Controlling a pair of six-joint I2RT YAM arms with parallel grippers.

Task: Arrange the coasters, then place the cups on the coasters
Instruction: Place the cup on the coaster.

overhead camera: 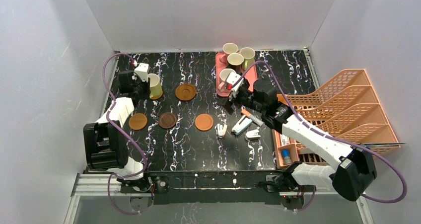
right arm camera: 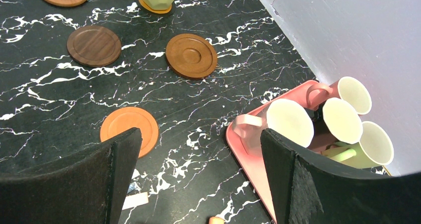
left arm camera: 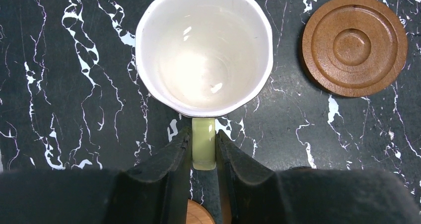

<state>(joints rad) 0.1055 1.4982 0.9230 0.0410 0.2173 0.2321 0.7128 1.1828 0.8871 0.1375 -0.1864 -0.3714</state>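
A yellow-green cup [left arm camera: 203, 50] [overhead camera: 155, 86] is at the back left, over an orange coaster [right arm camera: 154, 8]; whether it rests on it I cannot tell. My left gripper [left arm camera: 203, 149] [overhead camera: 143, 77] is shut on the cup's handle. Other coasters lie bare on the table: a brown one [overhead camera: 186, 92] [left arm camera: 355, 45], an orange-brown one [overhead camera: 138, 121], a dark brown one [overhead camera: 168, 120] and an orange one [overhead camera: 204, 122] [right arm camera: 129, 127]. Several cups [overhead camera: 235, 61] [right arm camera: 290, 122] stand on the pink tray [overhead camera: 221, 60]. My right gripper [right arm camera: 199, 134] [overhead camera: 232, 89] hangs open and empty by the tray's near left edge.
Pens, a stapler [overhead camera: 253, 133] and a white clip [overhead camera: 221, 129] lie right of the orange coaster. An orange file rack [overhead camera: 342, 110] fills the right side. White walls close in the back and both sides.
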